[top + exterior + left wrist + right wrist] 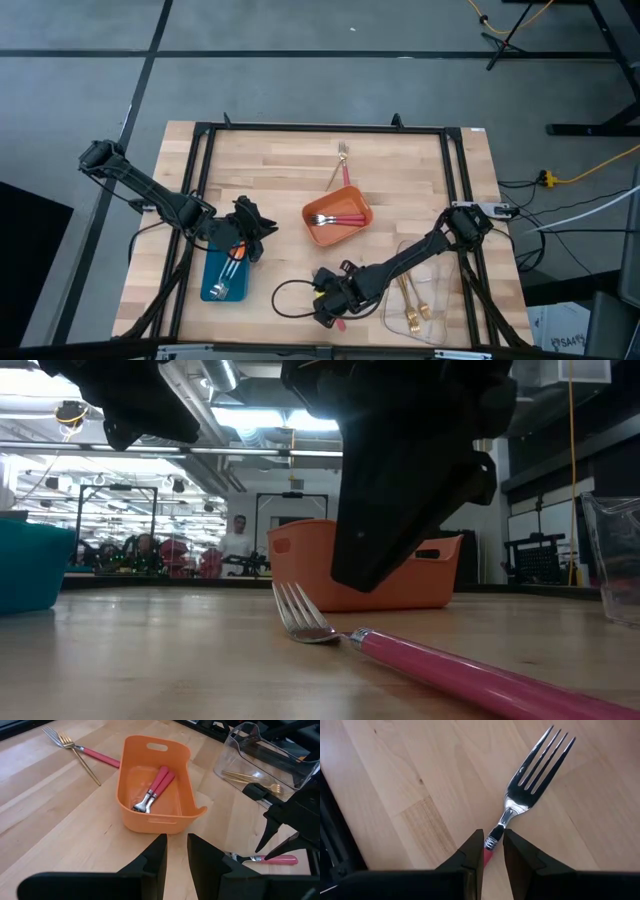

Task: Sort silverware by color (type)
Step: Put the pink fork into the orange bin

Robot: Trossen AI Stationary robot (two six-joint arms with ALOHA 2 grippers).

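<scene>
A fork with a pink handle [430, 663] lies flat on the wood near the table's front edge; its silver tines [536, 770] point away from my right gripper. My right gripper [493, 844] hovers just above the fork's neck, pointing steeply down. Its fingers stand narrowly open on either side of the neck, and the low view shows them clear of it. My left gripper [177, 854] is open and empty above the bare wood between the orange tray and the blue tray [212, 290], which holds orange-handled forks. Two pink-handled forks lie in the orange tray [122, 785].
A clear tray [440, 322] with gold forks stands at the near right. A gold fork [82, 757] and a pink-handled fork [102, 757] lie crossed on the bare wood near the far edge. A black frame borders the table. A cable loops near the front edge [285, 300].
</scene>
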